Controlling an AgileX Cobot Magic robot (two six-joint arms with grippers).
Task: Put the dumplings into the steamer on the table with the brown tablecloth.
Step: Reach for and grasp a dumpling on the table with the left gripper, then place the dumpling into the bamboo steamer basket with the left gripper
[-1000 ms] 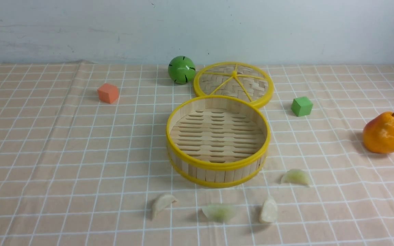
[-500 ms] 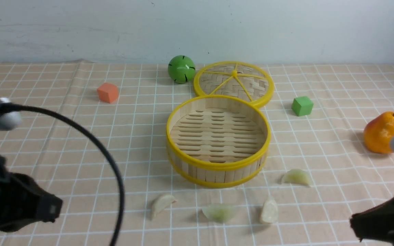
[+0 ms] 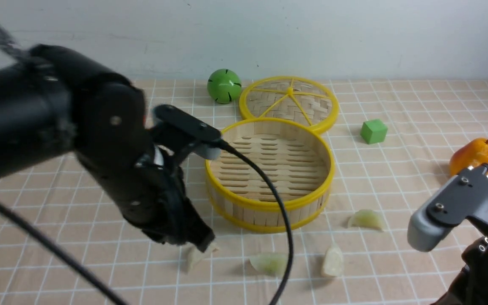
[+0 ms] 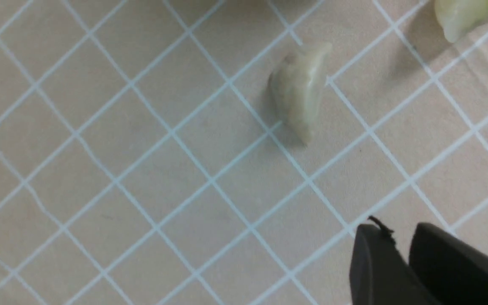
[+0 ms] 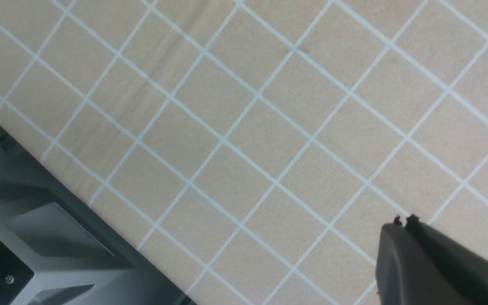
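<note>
The steamer (image 3: 269, 206) stands empty at the middle of the table's brown tablecloth (image 3: 396, 127). Several dumplings lie in front of it: a cream one (image 3: 194, 257), a green one (image 3: 269, 262), a cream one (image 3: 333, 260) and a green one (image 3: 367, 219). My left gripper (image 3: 203, 245) hangs well above the leftmost cream dumpling (image 4: 299, 89). In the left wrist view this gripper (image 4: 398, 232) is open by a narrow gap, with nothing in it. My right gripper (image 5: 405, 220) is shut and empty over bare cloth; only its arm (image 3: 451, 212) shows at the front right.
A woven lid (image 3: 289, 101) and a green ball (image 3: 225, 86) sit behind the steamer. A green cube (image 3: 373, 131) and a pear (image 3: 472, 154) are to the right. The left arm's cable (image 3: 278, 212) drapes across the steamer's front. The table edge (image 5: 79, 199) is near the right gripper.
My left arm has swung in from the left edge to the leftmost dumpling, and its jaws are slightly less open. The right arm has come further into view at the lower right. The dumplings have not moved.
</note>
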